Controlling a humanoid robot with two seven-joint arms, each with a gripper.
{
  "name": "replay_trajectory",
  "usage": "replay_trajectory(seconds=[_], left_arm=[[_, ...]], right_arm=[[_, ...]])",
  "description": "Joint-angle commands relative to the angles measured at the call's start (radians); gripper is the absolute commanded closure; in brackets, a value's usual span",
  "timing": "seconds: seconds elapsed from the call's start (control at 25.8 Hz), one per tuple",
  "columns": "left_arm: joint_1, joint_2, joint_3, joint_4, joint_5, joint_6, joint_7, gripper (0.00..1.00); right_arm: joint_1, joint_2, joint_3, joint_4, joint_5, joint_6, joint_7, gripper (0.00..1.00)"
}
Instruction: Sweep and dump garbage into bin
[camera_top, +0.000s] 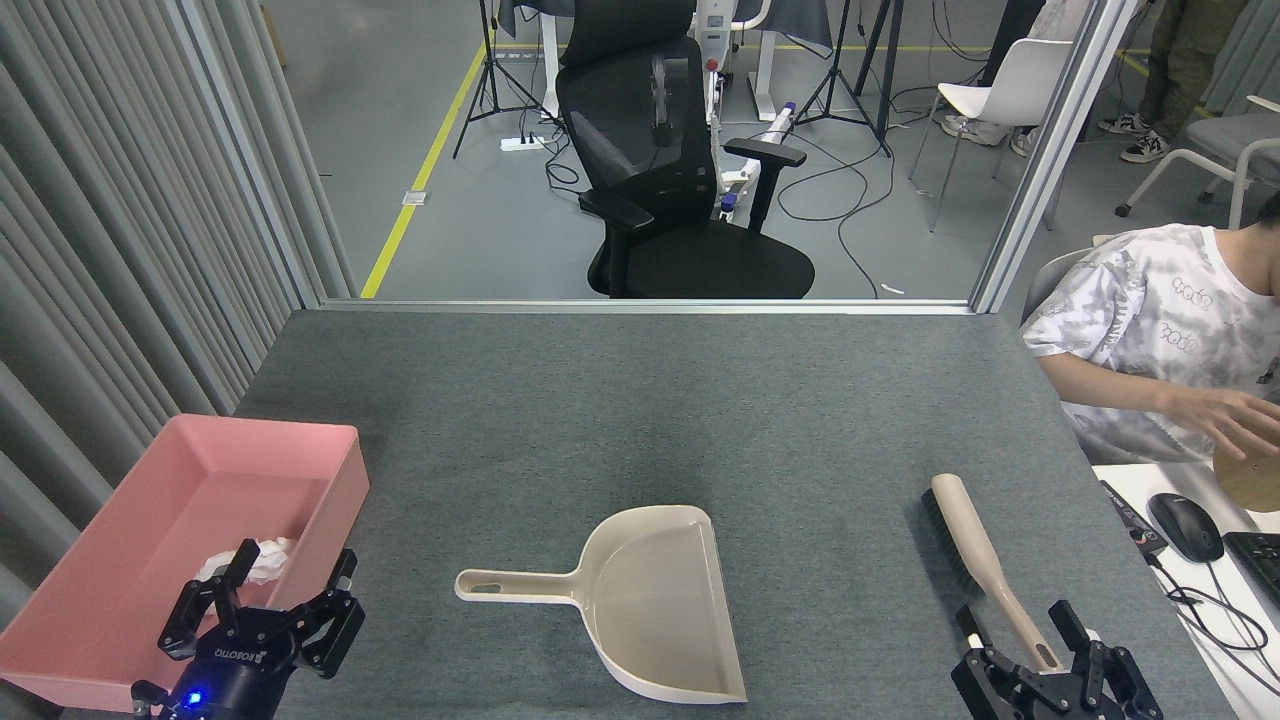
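The garbage (255, 560), a small wad of white tissue, lies inside the pink bin (150, 500) at the table's left front. My left gripper (285, 590) stands open over the bin's near right corner, holding nothing. The beige dustpan (655, 600) lies flat and empty at the front centre, its handle pointing left. A beige brush (975, 555) with black bristles lies at the right front. My right gripper (1015, 630) is open at the bottom right edge, its fingers either side of the brush handle's near end.
A person in a patterned white shirt (1160, 330) sits past the table's right edge, a hand (1225, 420) over a white desk with a mouse (1185, 527). A black office chair (680, 170) stands beyond the far edge. Grey curtains (120, 220) line the left.
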Motion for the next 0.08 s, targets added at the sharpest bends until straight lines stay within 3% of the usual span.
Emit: replay_trajectory(seconds=[0.0, 0.04], left_arm=[[-0.004, -0.001, 0.000, 0.001, 0.002, 0.001, -0.001, 0.00], [-0.004, -0.001, 0.000, -0.001, 0.002, 0.001, -0.001, 0.00]], right_arm=[[0.007, 0.000, 0.000, -0.001, 0.001, 0.000, 0.001, 0.01], [0.007, 0.000, 0.000, -0.001, 0.001, 0.000, 0.001, 0.01]])
